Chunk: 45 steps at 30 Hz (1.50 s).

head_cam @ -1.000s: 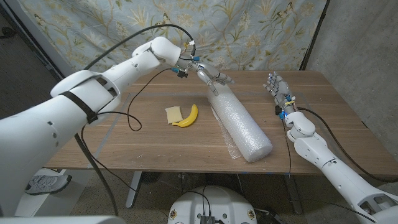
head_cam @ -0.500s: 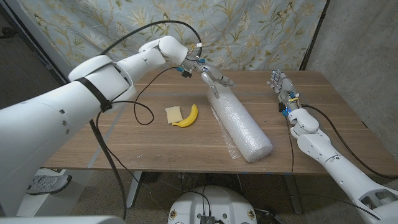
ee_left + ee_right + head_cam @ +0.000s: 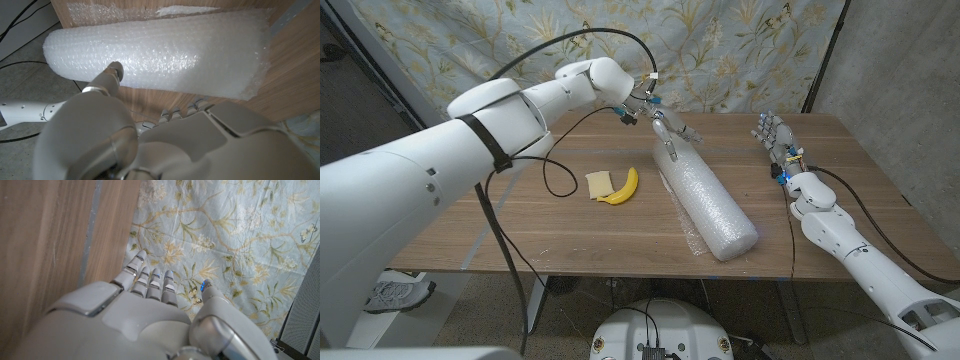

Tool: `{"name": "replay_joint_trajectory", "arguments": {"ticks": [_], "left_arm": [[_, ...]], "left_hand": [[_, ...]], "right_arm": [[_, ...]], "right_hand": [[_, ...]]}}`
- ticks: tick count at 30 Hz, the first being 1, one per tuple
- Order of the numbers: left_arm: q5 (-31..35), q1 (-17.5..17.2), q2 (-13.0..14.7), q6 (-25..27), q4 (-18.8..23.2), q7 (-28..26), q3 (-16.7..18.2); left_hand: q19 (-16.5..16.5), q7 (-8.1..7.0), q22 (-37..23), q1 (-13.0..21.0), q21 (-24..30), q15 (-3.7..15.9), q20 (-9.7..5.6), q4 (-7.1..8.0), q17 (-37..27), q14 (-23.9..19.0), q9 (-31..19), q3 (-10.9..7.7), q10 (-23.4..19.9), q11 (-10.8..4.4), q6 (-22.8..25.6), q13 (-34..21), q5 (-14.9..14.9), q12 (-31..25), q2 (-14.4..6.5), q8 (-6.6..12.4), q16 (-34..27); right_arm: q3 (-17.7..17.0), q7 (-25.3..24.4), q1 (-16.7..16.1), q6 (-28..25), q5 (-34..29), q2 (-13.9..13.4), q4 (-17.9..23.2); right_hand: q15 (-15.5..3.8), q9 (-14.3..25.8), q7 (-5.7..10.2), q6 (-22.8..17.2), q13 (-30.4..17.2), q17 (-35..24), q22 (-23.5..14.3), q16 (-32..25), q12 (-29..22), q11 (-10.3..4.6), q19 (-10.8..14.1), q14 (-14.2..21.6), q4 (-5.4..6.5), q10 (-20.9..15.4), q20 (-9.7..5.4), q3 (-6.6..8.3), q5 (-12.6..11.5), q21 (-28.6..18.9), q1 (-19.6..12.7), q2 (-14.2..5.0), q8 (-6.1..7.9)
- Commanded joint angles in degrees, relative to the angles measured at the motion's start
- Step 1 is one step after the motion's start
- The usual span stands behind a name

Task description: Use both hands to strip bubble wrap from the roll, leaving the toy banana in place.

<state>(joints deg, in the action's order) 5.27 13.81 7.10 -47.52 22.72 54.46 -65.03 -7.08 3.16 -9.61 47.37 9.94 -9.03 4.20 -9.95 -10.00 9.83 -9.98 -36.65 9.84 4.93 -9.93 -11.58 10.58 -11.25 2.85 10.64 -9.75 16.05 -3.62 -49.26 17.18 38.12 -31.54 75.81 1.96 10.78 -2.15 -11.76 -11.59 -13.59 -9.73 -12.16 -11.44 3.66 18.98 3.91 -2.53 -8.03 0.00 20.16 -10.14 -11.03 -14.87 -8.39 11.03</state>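
Across the centre of the head view, the long white cylindrical roll of bubble wrap [image 3: 705, 203] lies diagonally on the brown wooden surface [image 3: 550, 235], its far end toward the upper middle of the frame and its near end toward the lower right. The left hand [image 3: 665, 128] sits at the roll's far end in the upper middle; compared with one second earlier its arm has swung further toward the right of the frame, while the hand has stayed at the roll's end. In the left wrist view this hand [image 3: 150, 145] reaches toward the roll [image 3: 160, 52] with fingers [image 3: 111, 75] extended; they do not clamp the wrap. The right hand [image 3: 778, 140] stands at the right of the frame, well apart from the roll, fingers apart and holding nothing, having edged slightly toward the far edge. The yellow toy banana [image 3: 621, 188] lies left of centre, unmoved, beside a pale yellow square piece [image 3: 598, 183]. Judged from this, unwrapping has not yet begun; the right hand must still approach the roll.
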Motion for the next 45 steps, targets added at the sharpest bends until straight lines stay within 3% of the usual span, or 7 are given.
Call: {"name": "replay_joint_trajectory", "arguments": {"ticks": [1,45], "left_arm": [[-0.4,1.47,-2.26,-0.39,-0.69,0.87,-1.83],[3.28,2.93,-8.65,3.62,-1.48,-4.88,-9.2]], "left_hand": [[-0.66,0.11,-0.13,0.78,0.27,-0.2,-0.08,0.08,-0.13,7.44,-0.31,0.36,7.6,0.23,-7.51,-0.25,-0.1,-0.32,-0.02,-0.04,-0.27],[-1.79,0.22,-0.18,1.26,0.46,-0.67,0.18,0.55,-0.17,8.35,-0.33,1.1,8.28,-0.05,-7.72,-0.31,-0.27,-0.63,0.17,0.29,-0.48]], "right_arm": [[-0.2,0.16,-0.25,-0.71,0.38,-0.53,-0.14],[-1.93,-0.74,-1.49,-1.38,2.13,-1.17,-0.68]], "right_hand": [[0.33,0.17,-0.11,0.44,-0.15,-0.03,-0.24,-0.41,-0.1,0.23,-0.08,0.41,-0.27,-0.08,0.25,0.06,-0.03,-0.16,-0.05,-0.17,-0.07],[0.52,0.17,-0.34,0.93,-0.17,-0.03,-0.24,-0.49,-0.09,0.24,-0.32,0.27,-0.36,0.17,0.48,-0.03,-0.04,-0.14,0.16,-0.23,-0.07]]}}
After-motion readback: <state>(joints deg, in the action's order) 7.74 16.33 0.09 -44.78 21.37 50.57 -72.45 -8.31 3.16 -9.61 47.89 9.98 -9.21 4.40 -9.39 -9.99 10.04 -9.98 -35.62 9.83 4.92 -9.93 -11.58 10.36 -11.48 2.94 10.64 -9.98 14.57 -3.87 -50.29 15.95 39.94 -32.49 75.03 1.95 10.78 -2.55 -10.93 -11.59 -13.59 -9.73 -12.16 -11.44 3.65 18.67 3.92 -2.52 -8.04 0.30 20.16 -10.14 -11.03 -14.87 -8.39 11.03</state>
